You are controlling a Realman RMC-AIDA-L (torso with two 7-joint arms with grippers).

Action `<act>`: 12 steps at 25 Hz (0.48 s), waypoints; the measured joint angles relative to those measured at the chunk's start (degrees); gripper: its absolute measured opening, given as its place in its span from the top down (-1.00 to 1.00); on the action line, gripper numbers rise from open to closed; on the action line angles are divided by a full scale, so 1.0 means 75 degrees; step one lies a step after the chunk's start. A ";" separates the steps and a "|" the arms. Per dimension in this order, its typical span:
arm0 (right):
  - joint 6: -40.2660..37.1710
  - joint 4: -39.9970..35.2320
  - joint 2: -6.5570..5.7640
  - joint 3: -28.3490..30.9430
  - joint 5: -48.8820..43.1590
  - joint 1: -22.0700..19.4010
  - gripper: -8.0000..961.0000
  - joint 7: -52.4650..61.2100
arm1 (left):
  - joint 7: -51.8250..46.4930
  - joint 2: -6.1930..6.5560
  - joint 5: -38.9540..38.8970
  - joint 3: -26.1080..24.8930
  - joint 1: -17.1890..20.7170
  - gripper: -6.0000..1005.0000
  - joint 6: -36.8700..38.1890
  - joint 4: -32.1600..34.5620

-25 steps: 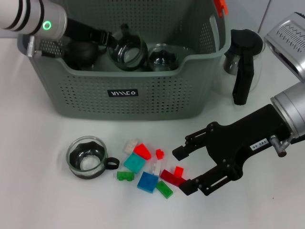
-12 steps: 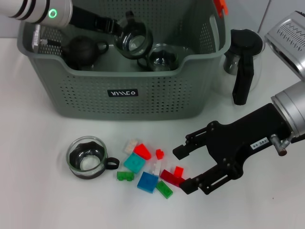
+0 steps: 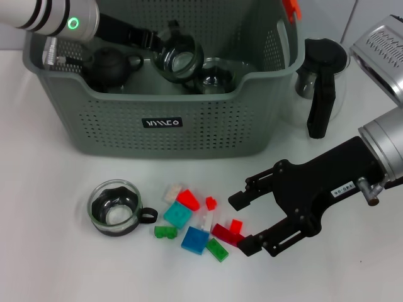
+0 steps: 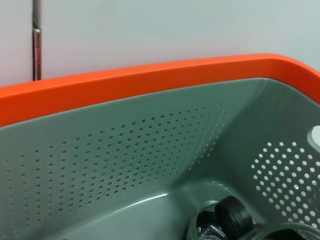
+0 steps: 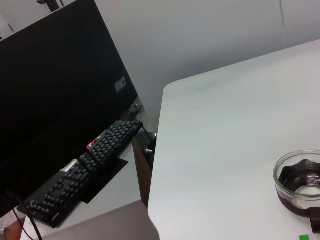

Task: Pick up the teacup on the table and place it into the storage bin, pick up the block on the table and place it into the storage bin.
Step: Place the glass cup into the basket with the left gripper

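Right gripper (image 3: 242,223) nearest the blocks
Jaws apart; nothing between them; left gripper (image 3: 165,45), over storage bin (image 3: 170,123) at 11 o'clock, clamps a teacup (image 3: 178,60)

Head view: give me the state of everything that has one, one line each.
Storage bin: upright, holding glassware and a dark teapot.
Teacup in the bin: held by the left gripper, tilted.
Teacup on the table: upright, untouched.
Blocks: scattered on the table, none held.
Right gripper: jaws open beside the blocks.
Glass pot: upright beside the bin.
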 joint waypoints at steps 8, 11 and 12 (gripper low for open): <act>0.0006 0.0000 0.0000 0.0000 0.0000 -0.0025 -0.73 -0.0006 | 0.0004 -0.0017 0.0005 0.0031 -0.0014 0.76 -0.0012 -0.0093; 0.0021 0.0000 0.0000 0.0000 0.0000 -0.0035 -0.73 -0.0015 | 0.0004 -0.0060 0.0005 0.0036 -0.0007 0.76 0.0004 -0.0100; 0.0028 0.0000 0.0000 0.0000 0.0000 -0.0036 -0.73 -0.0016 | 0.0004 -0.0075 0.0005 0.0036 -0.0003 0.76 0.0007 -0.0100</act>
